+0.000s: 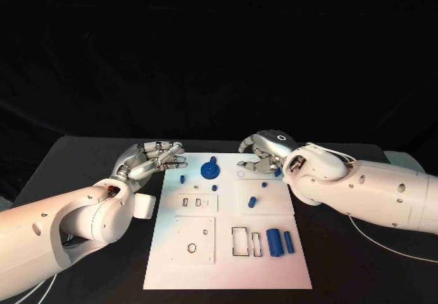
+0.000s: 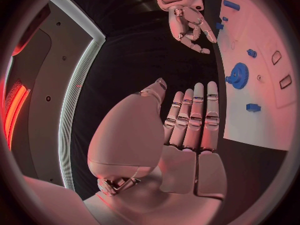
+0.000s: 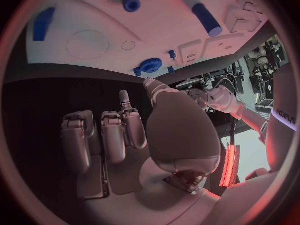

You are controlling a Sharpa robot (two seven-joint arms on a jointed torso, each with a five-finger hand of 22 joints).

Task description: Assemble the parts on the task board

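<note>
Black worktop (image 1: pixel 91 158) carries your matte white task board (image 1: pixel 228 253); left robot hand (image 1: pixel 150 158) open, right robot hand (image 1: pixel 264 152) curled, both empty.

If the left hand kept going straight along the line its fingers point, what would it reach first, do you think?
Probably the right hand. In the left wrist view the left hand points its fingers across bare black table toward it, with the white board off to one side. Depth is hard to judge.

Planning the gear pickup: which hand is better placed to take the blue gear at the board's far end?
Probably the left hand: it is empty, its fingers point toward the gear. The right hand hovers over the board's far right side with curled fingers.
</note>
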